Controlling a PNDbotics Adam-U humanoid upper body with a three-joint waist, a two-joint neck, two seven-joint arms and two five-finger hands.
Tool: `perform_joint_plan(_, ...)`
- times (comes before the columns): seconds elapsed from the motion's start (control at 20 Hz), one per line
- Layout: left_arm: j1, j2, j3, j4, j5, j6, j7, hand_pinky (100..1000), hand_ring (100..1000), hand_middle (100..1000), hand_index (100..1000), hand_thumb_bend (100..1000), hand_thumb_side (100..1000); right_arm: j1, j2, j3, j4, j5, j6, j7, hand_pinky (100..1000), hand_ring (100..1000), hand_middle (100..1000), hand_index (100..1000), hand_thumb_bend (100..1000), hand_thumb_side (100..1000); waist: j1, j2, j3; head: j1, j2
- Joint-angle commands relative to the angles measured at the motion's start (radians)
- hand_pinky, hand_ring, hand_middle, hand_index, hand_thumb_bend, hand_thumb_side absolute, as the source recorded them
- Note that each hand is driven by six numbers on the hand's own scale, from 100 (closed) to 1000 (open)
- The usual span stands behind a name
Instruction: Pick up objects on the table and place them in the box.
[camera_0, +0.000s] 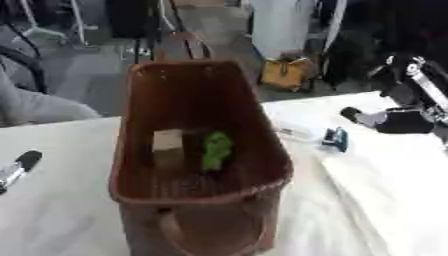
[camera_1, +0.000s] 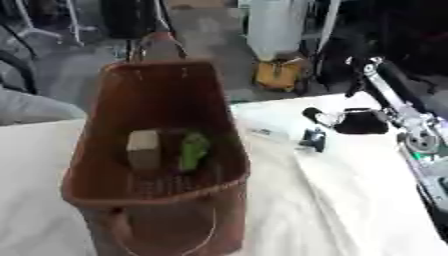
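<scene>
A brown woven basket (camera_0: 268, 134) stands in the middle of the table. Inside it lie a tan block (camera_0: 167, 140) and a green object (camera_0: 216, 149) side by side. On the white cloth to the basket's right sits a small dark blue object (camera_0: 335, 139), with a pale flat thing (camera_0: 293, 132) just left of it. My right hand (camera_0: 395, 121) hovers a little to the right of and beyond the blue object, one finger stretched toward the left, holding nothing. My left hand (camera_0: 19, 166) shows only at the left edge, low on the table, fingers straight.
A white cloth (camera_0: 376, 190) covers the right half of the table. My right arm (camera_1: 409, 127) runs down the right side. Past the far table edge are a yellow bag (camera_0: 284, 73) on the floor and a grey sleeve (camera_0: 35, 106) at the left.
</scene>
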Motion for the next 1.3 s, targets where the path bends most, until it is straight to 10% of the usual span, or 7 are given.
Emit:
perform_joint_plan(0.05, -0.014, 0.030, 0.003, -0.019, -0.002, 0.000, -0.002, 679, 688, 735, 827, 665, 421, -0.015, -0.038, -0.009, -0.007, 0.002, -0.001, 0.002, 485, 656, 708, 793, 618, 239, -0.001, -0.010, 0.001, 0.003, -0.008)
perform_joint_plan(1.3, -0.015, 0.029, 0.003, -0.022, -0.001, -0.001, -0.002, 680, 689, 737, 827, 657, 422, -0.023, -0.045, -0.006, 0.004, -0.001, -0.005, 0.007, 486, 655, 710, 795, 617, 241, 0.002, -0.007, 0.000, 0.003, -0.016)
